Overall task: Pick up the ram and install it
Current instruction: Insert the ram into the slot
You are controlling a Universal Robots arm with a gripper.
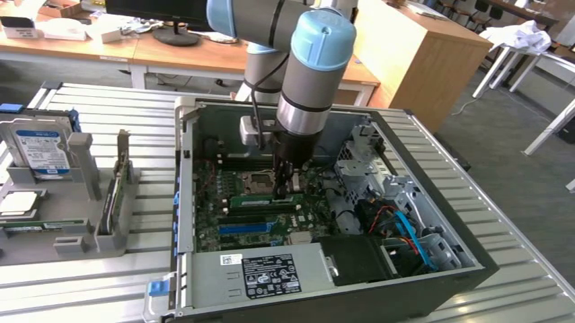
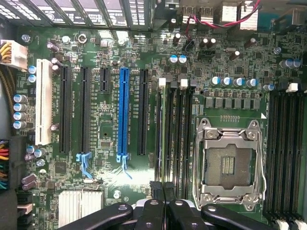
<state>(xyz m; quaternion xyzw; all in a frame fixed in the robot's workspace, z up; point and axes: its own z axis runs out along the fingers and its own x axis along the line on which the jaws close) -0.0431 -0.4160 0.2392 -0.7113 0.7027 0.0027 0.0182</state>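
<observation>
With the fingers (image 2: 154, 211) pinched shut on the ram (image 1: 260, 200), hold it upright, parallel to the memory slots (image 2: 184, 134) beside the CPU socket (image 2: 229, 165), and press evenly.

- Wooden desks (image 1: 117, 50) stand along the back, with a wooden cabinet (image 1: 422, 54) beside them.
- Grey floor (image 1: 512, 168) at the exterior view's right, under white table legs (image 1: 492, 70).
</observation>
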